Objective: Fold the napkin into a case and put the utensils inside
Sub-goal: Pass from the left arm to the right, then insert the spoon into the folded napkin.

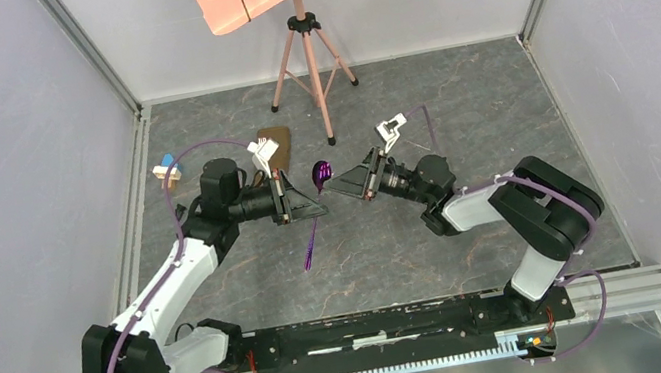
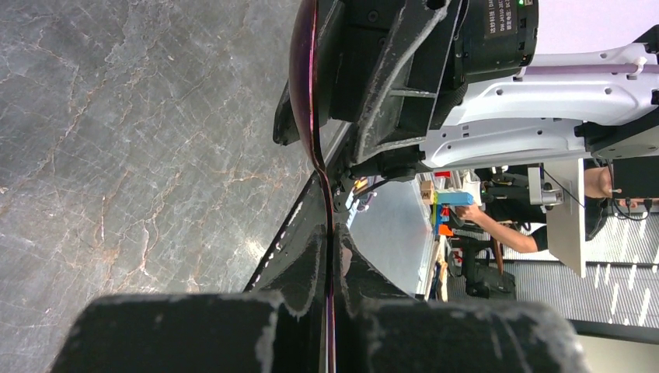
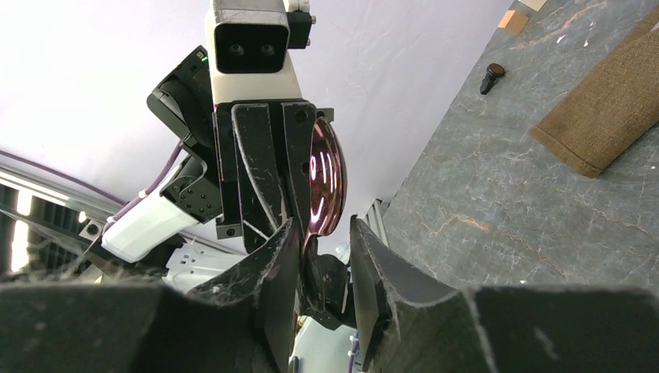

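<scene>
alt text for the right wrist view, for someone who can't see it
A shiny purple spoon is held in mid-air by the left arm's jaws, facing the camera, with its neck between the right arm's jaws, open in the foreground. Behind, a folded brown napkin and a small black piece lie on the grey marbled table.

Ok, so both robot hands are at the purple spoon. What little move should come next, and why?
Probably the right gripper should close on the spoon. Its jaws stand open on either side of the spoon's neck, while the left gripper is shut on the handle. Only then could the left safely let go.
</scene>
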